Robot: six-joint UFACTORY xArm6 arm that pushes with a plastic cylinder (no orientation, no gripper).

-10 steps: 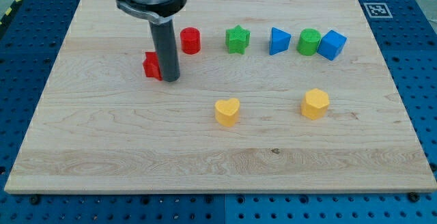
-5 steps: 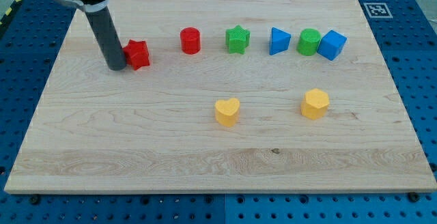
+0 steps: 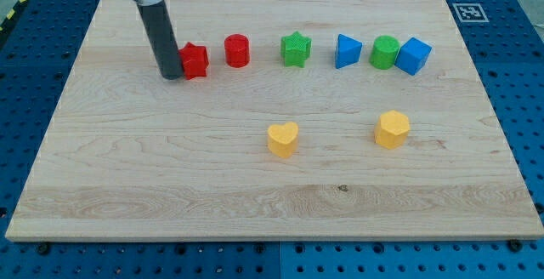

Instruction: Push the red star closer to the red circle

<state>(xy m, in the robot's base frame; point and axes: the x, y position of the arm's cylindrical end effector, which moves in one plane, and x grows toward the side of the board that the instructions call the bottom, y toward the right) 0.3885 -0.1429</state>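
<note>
Camera view: pale wooden surface (image 3: 170, 185) resting on a blue perforated base (image 3: 527, 75); a black-and-white marker tag (image 3: 469, 12) sits at the surface's top right corner. No gripper on this arm, only a dark rod; my tip (image 3: 172, 76) touches the view's left side of the red star (image 3: 195, 60). Red circle (image 3: 237, 50) near the star's right, a small gap between. Same row rightward: green star (image 3: 295, 48), blue triangular block (image 3: 347, 51), green cylinder (image 3: 384, 53), blue cube (image 3: 413, 55). Lower down: yellow heart (image 3: 283, 139), yellow hexagonal block (image 3: 392, 129).
</note>
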